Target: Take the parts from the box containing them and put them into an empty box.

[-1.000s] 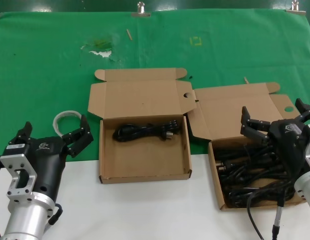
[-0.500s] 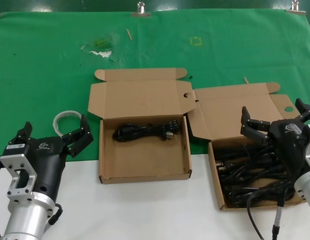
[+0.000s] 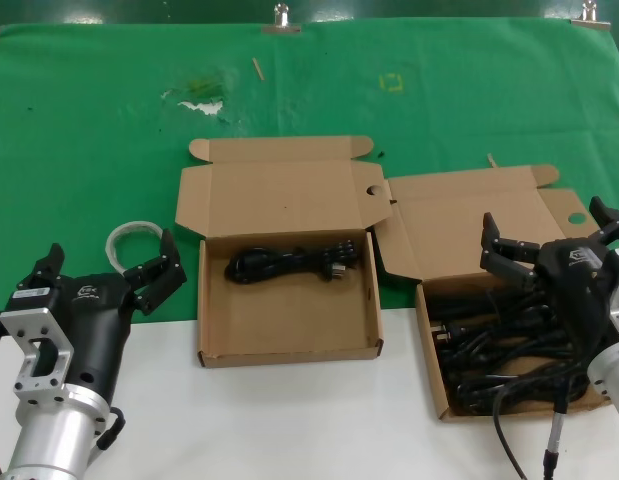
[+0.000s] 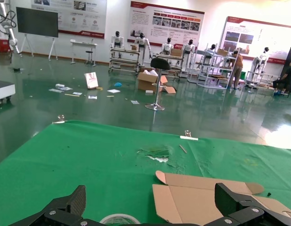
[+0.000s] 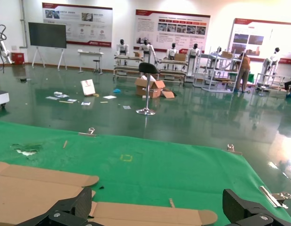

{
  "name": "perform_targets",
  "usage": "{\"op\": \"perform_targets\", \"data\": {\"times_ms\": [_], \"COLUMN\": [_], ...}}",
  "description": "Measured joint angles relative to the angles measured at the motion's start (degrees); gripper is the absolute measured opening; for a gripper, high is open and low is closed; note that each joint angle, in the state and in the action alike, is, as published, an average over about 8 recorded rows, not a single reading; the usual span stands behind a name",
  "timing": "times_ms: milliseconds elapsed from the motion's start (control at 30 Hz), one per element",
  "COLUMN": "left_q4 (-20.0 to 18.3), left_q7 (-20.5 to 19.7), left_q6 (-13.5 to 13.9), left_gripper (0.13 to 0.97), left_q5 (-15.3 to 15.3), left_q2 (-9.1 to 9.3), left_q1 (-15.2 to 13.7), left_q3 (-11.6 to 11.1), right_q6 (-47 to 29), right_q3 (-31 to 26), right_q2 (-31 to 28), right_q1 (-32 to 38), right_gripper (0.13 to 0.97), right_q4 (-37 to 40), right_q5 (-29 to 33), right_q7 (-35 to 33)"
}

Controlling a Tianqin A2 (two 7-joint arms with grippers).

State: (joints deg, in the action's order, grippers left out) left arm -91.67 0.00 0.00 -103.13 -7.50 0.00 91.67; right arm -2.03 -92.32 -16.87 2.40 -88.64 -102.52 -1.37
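Right end effector (image 3: 547,242) hovers with fingers spread wide, holding nothing, directly above the box containing them (image 3: 436,365), where the parts (image 3: 489,350) lie piled beneath it. Left end effector (image 3: 109,272), also wide open, is parked beside the other box (image 3: 289,350), which holds one cord (image 3: 289,264).

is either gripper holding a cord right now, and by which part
Nothing is held. The left gripper is open beside the boxes; the right gripper is open above the box of cords.

The right gripper (image 3: 549,238) is hiding part of the cord pile (image 3: 494,350) in the right-hand box (image 3: 436,385)
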Motion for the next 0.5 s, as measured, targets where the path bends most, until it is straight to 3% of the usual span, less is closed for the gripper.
{"op": "perform_targets", "data": {"times_ms": [500], "left_q4": [0.0], "left_q7": [0.0], "left_q6": [0.0], "left_gripper": [0.966], "left_q5": [0.0], "left_q2": [0.0], "left_q1": [0.0], "left_q3": [0.0], "right_q6": [0.0], "right_q3": [0.0], "right_q2": [0.0], "right_q1": [0.0], "right_gripper": [0.966], "right_q4": [0.0], "right_q5": [0.0], "right_q7": [0.0]}}
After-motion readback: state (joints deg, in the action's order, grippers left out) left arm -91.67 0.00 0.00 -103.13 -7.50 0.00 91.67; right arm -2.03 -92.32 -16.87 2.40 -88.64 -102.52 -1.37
